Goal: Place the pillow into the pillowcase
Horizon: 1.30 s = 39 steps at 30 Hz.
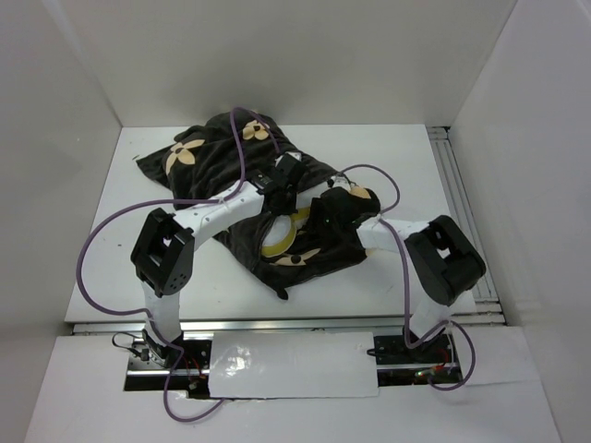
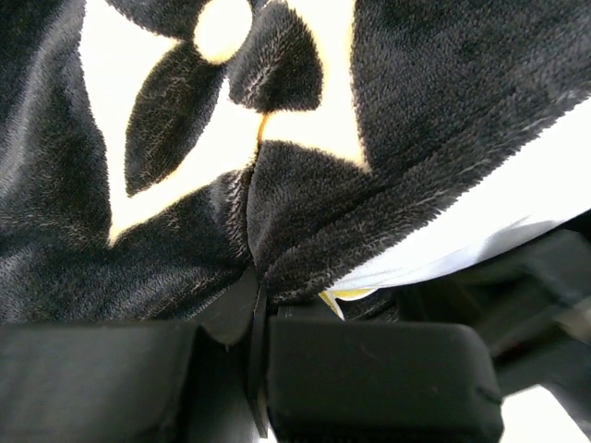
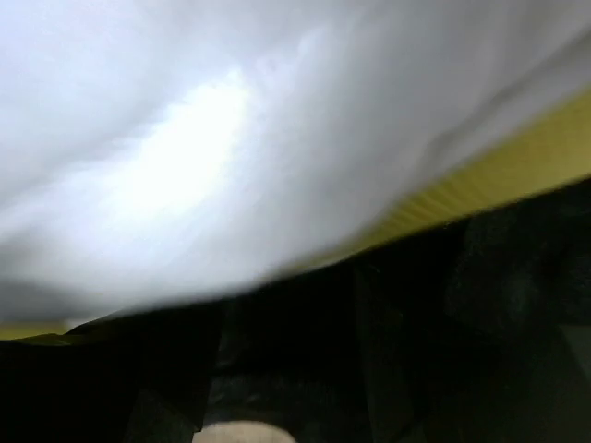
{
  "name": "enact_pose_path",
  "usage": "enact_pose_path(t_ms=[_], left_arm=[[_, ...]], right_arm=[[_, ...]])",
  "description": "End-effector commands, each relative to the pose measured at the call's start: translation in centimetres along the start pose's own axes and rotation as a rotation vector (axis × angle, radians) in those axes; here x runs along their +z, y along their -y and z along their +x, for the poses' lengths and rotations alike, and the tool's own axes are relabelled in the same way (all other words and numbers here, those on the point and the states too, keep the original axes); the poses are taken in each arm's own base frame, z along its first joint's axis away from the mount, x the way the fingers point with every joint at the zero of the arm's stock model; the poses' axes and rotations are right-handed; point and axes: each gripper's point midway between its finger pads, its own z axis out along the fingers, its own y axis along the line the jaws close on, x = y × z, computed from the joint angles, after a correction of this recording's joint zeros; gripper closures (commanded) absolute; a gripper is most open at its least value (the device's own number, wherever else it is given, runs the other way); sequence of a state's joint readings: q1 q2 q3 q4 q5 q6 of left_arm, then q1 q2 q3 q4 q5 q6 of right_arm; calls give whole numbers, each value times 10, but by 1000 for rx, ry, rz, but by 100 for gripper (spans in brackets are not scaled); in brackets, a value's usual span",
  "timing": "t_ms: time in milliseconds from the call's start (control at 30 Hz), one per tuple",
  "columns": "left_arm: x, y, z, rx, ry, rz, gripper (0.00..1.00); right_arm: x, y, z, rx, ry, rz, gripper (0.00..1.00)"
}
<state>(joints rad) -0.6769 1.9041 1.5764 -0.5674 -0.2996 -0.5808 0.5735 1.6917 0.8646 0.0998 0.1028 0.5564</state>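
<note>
The black-brown pillowcase (image 1: 217, 166) with tan flowers lies crumpled across the middle of the table. The white pillow (image 1: 280, 231) is mostly hidden inside it; only a small white patch and its yellow seam (image 1: 283, 245) show at the opening between the two grippers. My left gripper (image 1: 282, 191) is shut on a fold of the pillowcase edge (image 2: 277, 249), with the pillow (image 2: 517, 203) just to the right of it. My right gripper (image 1: 326, 210) is pressed into the opening. Its view shows the pillow (image 3: 231, 138) and yellow seam (image 3: 517, 171) close above dark fabric, and its fingers cannot be made out.
White walls enclose the table (image 1: 406, 157) on three sides. A metal rail (image 1: 462, 212) runs along the right edge. Purple cables (image 1: 92, 249) loop out from both arms over the left and right parts of the table.
</note>
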Motion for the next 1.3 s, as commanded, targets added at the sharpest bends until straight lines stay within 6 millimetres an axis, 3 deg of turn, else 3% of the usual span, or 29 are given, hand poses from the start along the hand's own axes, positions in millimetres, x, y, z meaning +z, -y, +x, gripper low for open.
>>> enact_pose_path(t_ms=[0,33,100,167,200,233,267,300,367,433,467,533,567,667,800,833,1033,1133,1267], left_arm=[[-12,-8,-31,-69,109,-10,100],[-12,-7,-31,-78,109,-9,100],[-11,-7,-27,-76,97,-5,100],[-14,-7,-29,-78,105,-1,100],[-13,-8,-25,-76,97,-5,100],[-12,-8,-25,-76,97,-5,100],[-14,-10,-24,-76,97,-5,100],[-14,-10,-24,-76,97,-5,100],[-18,-11,-28,-89,112,-14,100],[-17,-23,-32,-118,119,-36,100],[-13,-32,-33,-133,120,-50,100],[-13,-40,-34,-156,116,-53,100],[-12,-49,-38,-170,123,-73,100],[-9,-64,-43,-205,127,-94,100],[-10,-75,-40,-222,123,-102,100],[-10,-74,-42,-224,130,-98,100],[-3,-107,-33,-271,106,-181,100],[1,-123,-26,-312,89,-219,100],[0,-141,-26,-346,89,-255,100]], right_arm=[[10,-23,-24,22,92,-18,38],[13,-15,-20,30,89,19,38],[19,-21,-12,13,63,20,38],[25,-15,-2,-2,34,62,44],[24,-20,-6,-18,50,62,50],[26,-14,-1,-23,37,85,61],[27,-13,-2,-23,42,93,90],[23,-16,-2,-28,48,93,100],[16,-17,-11,-23,77,95,100],[-4,-16,-33,-30,157,101,100],[-23,-24,-51,-24,213,75,100],[-43,-25,-68,-40,265,75,100],[-64,-24,-83,-26,314,83,100],[-99,-18,-102,-40,384,109,100],[-127,2,-105,-35,425,133,100],[-130,15,-107,-21,438,162,100],[-169,52,-121,11,503,265,100],[-174,72,-106,5,462,314,100],[-163,102,-57,36,311,369,100]])
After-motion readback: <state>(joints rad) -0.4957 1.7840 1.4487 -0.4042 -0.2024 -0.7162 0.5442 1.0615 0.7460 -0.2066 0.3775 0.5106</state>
